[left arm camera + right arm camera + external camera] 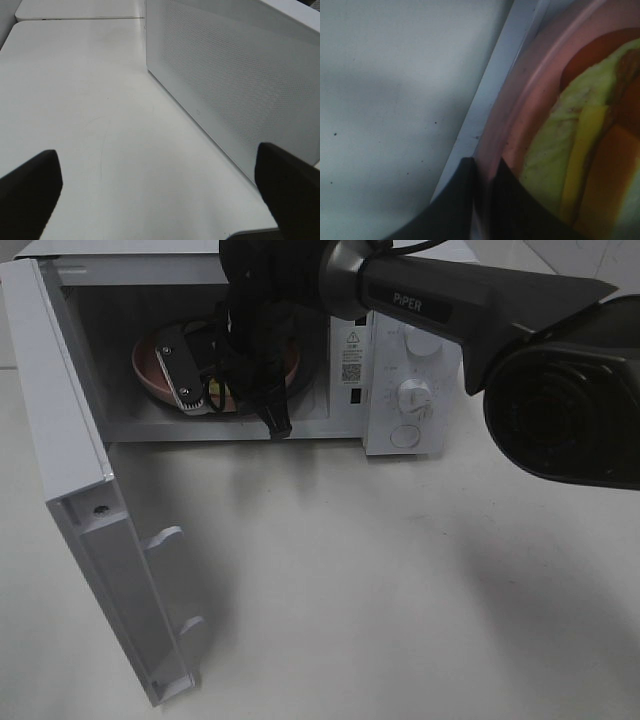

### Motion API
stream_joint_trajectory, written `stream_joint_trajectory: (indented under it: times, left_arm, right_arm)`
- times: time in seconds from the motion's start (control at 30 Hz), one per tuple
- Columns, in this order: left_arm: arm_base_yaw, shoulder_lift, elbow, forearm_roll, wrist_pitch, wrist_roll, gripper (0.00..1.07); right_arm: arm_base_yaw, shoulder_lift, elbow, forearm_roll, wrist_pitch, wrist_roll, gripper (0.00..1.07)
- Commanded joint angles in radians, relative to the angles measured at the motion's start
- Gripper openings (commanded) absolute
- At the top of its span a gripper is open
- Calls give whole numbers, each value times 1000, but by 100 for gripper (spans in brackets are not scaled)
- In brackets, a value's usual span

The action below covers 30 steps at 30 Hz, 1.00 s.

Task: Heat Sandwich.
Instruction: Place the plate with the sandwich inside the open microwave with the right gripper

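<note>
R gripper (484,167): jaws nearly together, just a sliver of gap, pinched on the rim of the pink plate (520,115). The rim runs straight in btwn the two dark fingers (455,205). Sandwich (570,155) lies on that plate just past the inner finger, not gripped. It shows pale bread w/ yellow + orange-red filling, close-up & blurry. On the outer finger's side a pale strip (495,90) runs along the plate edge, then a flat grey-white surface; can't tell what either is. In the high cam the R arm (470,300) reaches into the microwave (415,430). Gripper + plate sit inside the cavity & the door (100,570) is swung wide open. The sandwich is partly hidden under the arm in that view

L gripper (157,170): jaws spread wide, holding nothing, only the white table (75,90) seen btwn them. The microwave's perforated door is close by one fingertip (285,190); can't tell if they touch
</note>
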<state>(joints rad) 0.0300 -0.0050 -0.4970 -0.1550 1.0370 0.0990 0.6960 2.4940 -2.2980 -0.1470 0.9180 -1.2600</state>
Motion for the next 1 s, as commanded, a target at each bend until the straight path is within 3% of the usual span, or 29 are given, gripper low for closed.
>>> stream_joint_trajectory:
  times: [0.03, 0.23, 0.37, 0.47, 0.67, 1.0]
  left_arm:
    - [-5, -26, 5, 1, -9, -3, 103]
    - [-5, -26, 5, 1, -9, -3, 103]
    - [-5, -26, 5, 1, -9, -3, 103]
    - [-5, -26, 5, 1, -9, -3, 103]
    - [-5, -26, 5, 1, -9, -3, 103]
    - [-5, -26, 5, 1, -9, -3, 103]
  right_arm:
    - [1, -1, -13, -8, -30, 17, 8]
    - [1, -1, -13, -10, -28, 75, 17]
    - [1, -1, -11, -10, -27, 105, 27]
    - [1, -3, -11, -17, -25, 127, 42]
    - [2, -8, -10, -30, -25, 178, 55]
    - [2, -95, 154, -24, -164, 244, 74]
